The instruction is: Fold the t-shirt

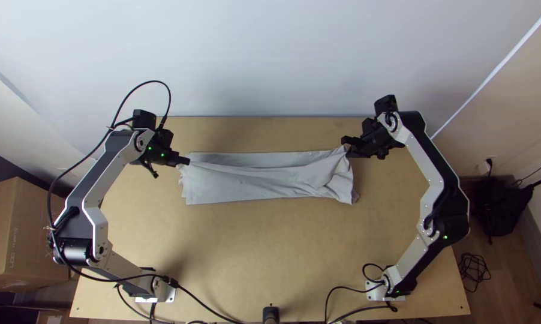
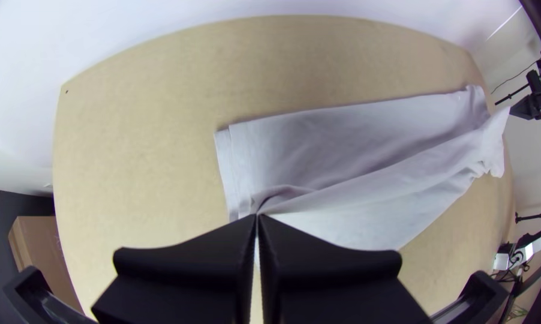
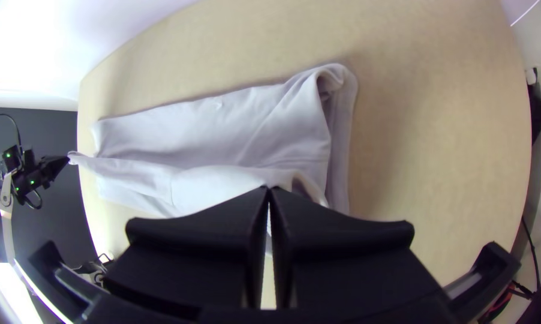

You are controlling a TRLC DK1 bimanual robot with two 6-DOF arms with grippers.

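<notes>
Two grippers hold the t-shirt, one at each end, and it lies between them like a long strip on the table. Its long way runs from the left arm's side to the right arm's side, so no arm is nearer to the whole shirt: each is close to its own end. The left gripper has its fingers pressed together on a bit of cloth at the left end. The right gripper is shut tight too, with a pinch of cloth at the right end. Both pinches look to be nearer the long side by the wall than the side by the arm bases. A raised fold goes from one gripper to the other and dips in the middle. I think the next move needs both arms to go the same way, across the strip, and keep that fold straight. If one goes faster, the strip may twist. The shirt is pale grey and soft, folded into layers. Its left end looks fairly neat, with edges that peek out in steps. Its right end is more crumpled, with creases and a small curl, so it may need smoothing.
</notes>
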